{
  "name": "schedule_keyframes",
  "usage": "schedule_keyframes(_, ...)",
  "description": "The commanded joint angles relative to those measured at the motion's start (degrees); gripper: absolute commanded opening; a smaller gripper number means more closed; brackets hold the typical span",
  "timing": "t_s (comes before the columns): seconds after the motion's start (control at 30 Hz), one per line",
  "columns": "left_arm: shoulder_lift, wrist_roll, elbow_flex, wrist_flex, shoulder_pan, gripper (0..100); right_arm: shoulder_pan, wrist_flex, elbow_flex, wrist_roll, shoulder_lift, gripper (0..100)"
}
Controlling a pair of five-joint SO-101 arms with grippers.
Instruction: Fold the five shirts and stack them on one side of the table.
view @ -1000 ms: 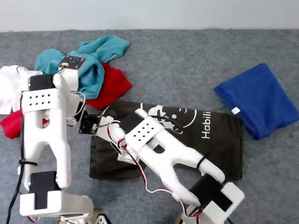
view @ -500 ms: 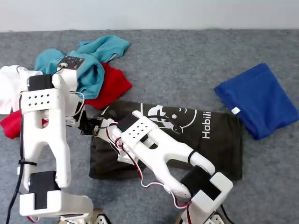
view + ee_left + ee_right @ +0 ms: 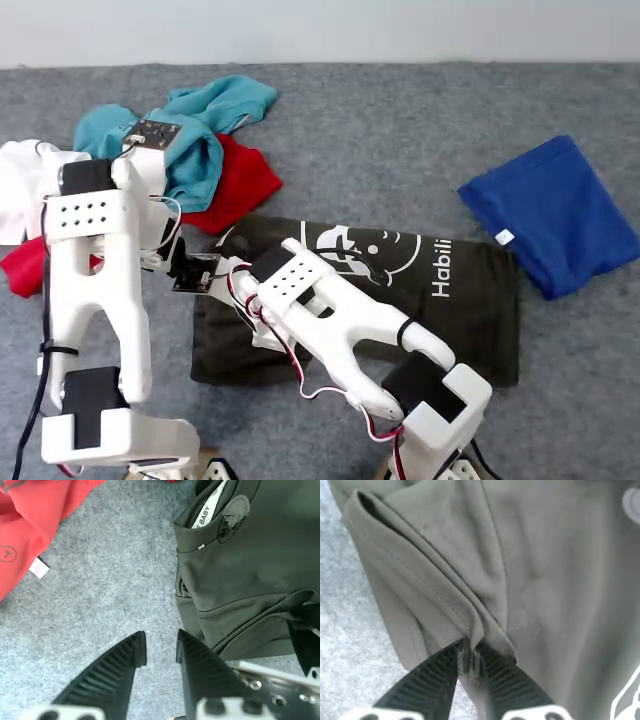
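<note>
Near the middle of the tabletop (image 3: 400, 130) lies the dark shirt (image 3: 450, 300), spread mostly flat. The right gripper (image 3: 468, 662) pinches a raised fold of cloth toward its front, in from its left edge. Just beside that edge, the left gripper (image 3: 161, 647) hangs over the tabletop, its jaws slightly parted and holding nothing. A folded blue shirt (image 3: 550, 215) lies at the right. At the far left, a teal shirt (image 3: 200, 140), red shirt (image 3: 240, 185) and white shirt (image 3: 20, 190) lie crumpled together.
</note>
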Motion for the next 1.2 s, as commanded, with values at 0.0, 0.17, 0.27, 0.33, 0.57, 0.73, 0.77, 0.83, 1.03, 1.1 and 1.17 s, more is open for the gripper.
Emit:
schedule_keyframes(0.0, -2.4, 0.5, -0.1, -0.4, 0.1, 11, 0.0, -0.3, -3.3, 0.8, -0.4, 1.4)
schedule_keyframes(0.17, -2.4, 0.5, -0.1, -0.4, 0.2, 11, 0.9, 1.1, -6.8, 0.8, -1.9, 1.4)
schedule_keyframes(0.27, -2.3, 0.4, -0.1, -0.4, 0.2, 11, 3.7, 1.2, -8.8, 0.5, -2.8, 1.4)
schedule_keyframes(0.33, -2.3, 0.4, -0.1, -0.4, 0.2, 11, 6.2, 1.0, -10.2, 0.5, -2.9, 1.4)
schedule_keyframes(0.57, -2.3, 0.4, -0.1, -0.4, 0.2, 11, 12.6, 0.7, -15.6, 0.3, -2.7, 1.4)
schedule_keyframes(0.73, -2.3, 0.4, -0.1, -0.4, 0.2, 11, 14.2, -1.2, -13.8, 0.3, -1.2, 1.7)
schedule_keyframes(0.77, -2.3, 0.4, -0.1, -0.4, 0.2, 11, 14.5, -1.3, -13.5, 0.3, -0.5, 1.8)
schedule_keyframes(0.83, -2.3, 0.4, 0.0, -0.4, 0.2, 11, 14.6, -1.3, -13.0, 0.3, 0.9, 1.9)
schedule_keyframes(1.03, -2.8, 0.4, 2.3, -0.8, 0.2, 11, 14.7, -0.7, -12.9, 0.4, 3.6, 1.9)
schedule_keyframes(1.1, -2.9, 0.7, 1.4, -0.8, 0.3, 11, 14.7, -0.7, -12.9, 0.4, 4.7, 2.0)
schedule_keyframes(1.17, -2.9, 0.8, 0.9, -0.7, 0.4, 11, 14.7, -0.7, -12.9, 0.4, 6.0, 2.0)
